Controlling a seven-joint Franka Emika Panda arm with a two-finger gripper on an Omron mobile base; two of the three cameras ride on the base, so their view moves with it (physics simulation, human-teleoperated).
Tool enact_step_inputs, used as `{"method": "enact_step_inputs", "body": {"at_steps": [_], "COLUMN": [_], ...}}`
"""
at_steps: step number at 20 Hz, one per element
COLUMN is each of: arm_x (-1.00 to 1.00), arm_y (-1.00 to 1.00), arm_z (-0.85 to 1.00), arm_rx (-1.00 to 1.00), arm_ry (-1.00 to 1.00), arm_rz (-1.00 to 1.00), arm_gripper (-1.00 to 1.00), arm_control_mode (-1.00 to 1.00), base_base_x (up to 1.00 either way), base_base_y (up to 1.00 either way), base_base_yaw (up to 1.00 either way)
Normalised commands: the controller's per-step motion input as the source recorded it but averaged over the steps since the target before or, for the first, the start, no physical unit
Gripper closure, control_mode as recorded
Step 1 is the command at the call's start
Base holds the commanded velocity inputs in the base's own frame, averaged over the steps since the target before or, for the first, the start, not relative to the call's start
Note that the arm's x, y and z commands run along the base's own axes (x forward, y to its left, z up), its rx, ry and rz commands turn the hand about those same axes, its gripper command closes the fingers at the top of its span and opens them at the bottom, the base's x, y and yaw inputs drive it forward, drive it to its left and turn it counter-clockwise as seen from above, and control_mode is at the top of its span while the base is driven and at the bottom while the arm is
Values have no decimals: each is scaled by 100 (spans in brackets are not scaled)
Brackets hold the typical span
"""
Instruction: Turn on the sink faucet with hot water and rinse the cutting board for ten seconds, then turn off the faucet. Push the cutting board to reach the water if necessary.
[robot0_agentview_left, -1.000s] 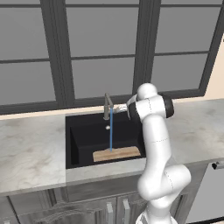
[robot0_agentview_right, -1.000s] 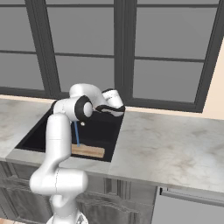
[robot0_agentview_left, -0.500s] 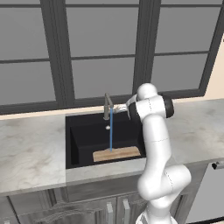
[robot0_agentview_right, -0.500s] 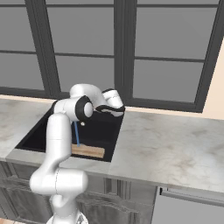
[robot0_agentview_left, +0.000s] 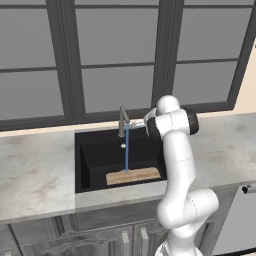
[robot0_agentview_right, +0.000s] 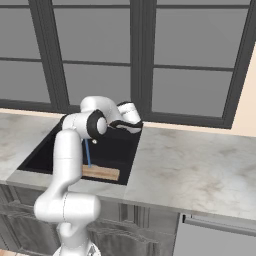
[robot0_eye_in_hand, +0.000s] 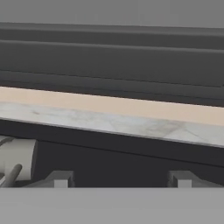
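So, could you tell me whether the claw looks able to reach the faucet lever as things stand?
Probably yes: the claw sits right beside the sink faucet above the sink, with nothing visible between them.

The sink (robot0_agentview_left: 92, 162) is black, and the cutting board (robot0_agentview_left: 133, 176) is light tan. The water (robot0_agentview_left: 127, 150) is blue, the sink faucet (robot0_agentview_left: 122, 121) is grey, and the counter (robot0_agentview_left: 35, 172) is pale marbled grey.

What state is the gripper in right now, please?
Gripper: open, jaws apart and holding nothing, beside the sink faucet while the water runs onto the cutting board.
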Motion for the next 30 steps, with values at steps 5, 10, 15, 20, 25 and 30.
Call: {"method": "enact_step_inputs", "body": {"at_steps": [5, 10, 15, 20, 25, 30], "arm_x": [7, 4, 1, 2, 6, 6], "arm_y": [57, 55, 54, 57, 61, 63], "arm_z": [-15, -13, -12, -14, -15, -14], "arm_rx": [-1, 0, 0, -1, -2, -2], "arm_ry": [0, 0, 0, 0, 0, 0], "arm_rz": [0, 0, 0, 0, 0, 0], "arm_gripper": [-100, -100, -100, -100, -100, -100], "arm_control_mode": [-100, -100, -100, -100, -100, -100], "base_base_x": [0, 0, 0, 0, 0, 0], "base_base_y": [0, 0, 0, 0, 0, 0], "base_base_yaw": [0, 0, 0, 0, 0, 0]}}
